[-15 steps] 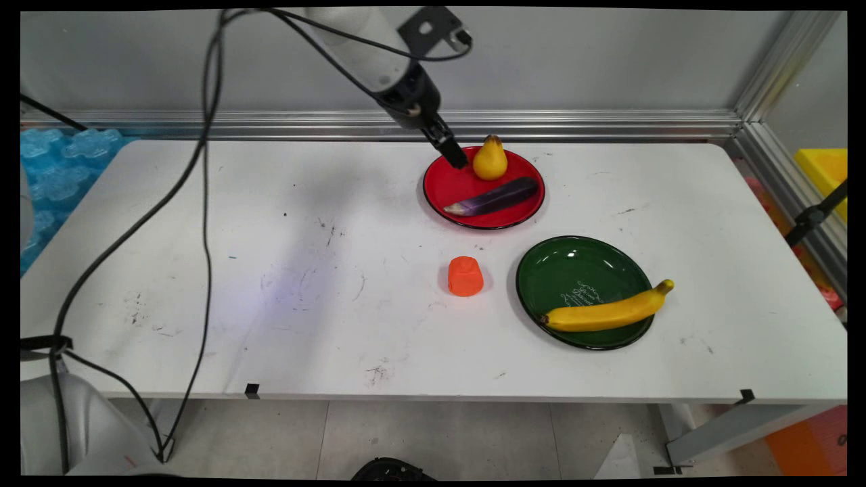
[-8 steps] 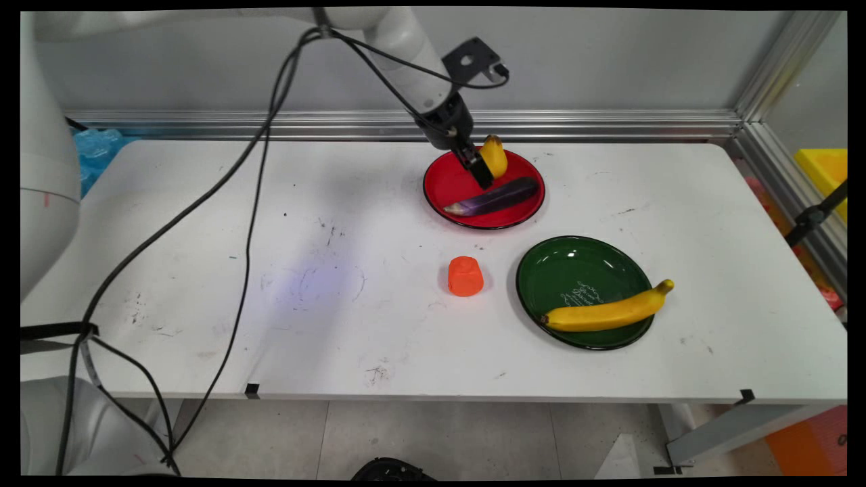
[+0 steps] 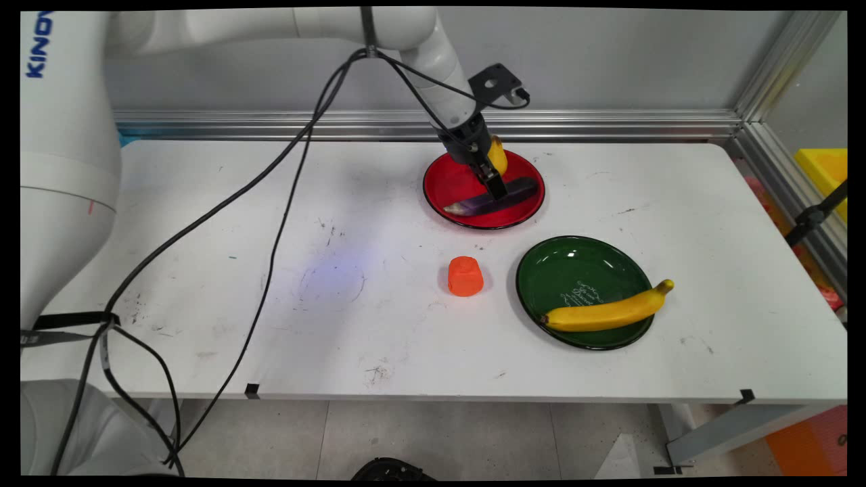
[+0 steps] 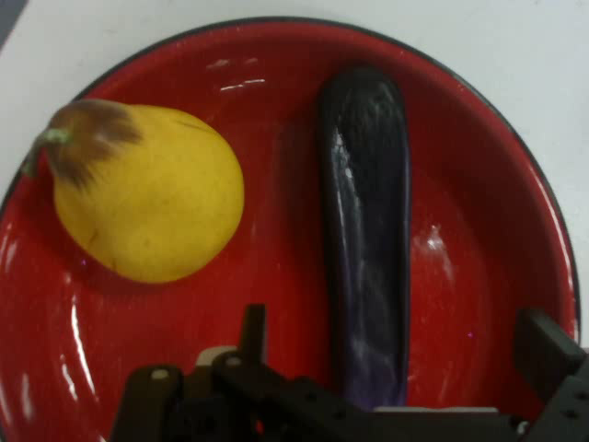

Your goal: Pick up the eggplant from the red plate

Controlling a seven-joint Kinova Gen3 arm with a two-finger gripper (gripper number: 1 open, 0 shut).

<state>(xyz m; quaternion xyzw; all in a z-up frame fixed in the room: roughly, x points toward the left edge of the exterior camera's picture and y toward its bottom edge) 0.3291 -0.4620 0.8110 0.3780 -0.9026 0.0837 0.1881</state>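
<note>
The gripper (image 3: 496,187) hangs low over the red plate (image 3: 446,186) at the desk's (image 3: 270,203) far side, jaws spread astride the purple eggplant (image 4: 366,230), pear (image 4: 147,203) just beside, so it should stay centred across the eggplant's middle, clear of the pear.

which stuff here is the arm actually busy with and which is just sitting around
Busy with: end effector open, over the eggplant; pear beside it; red plate under both.

Sitting around: orange cup, green plate, banana.
</note>
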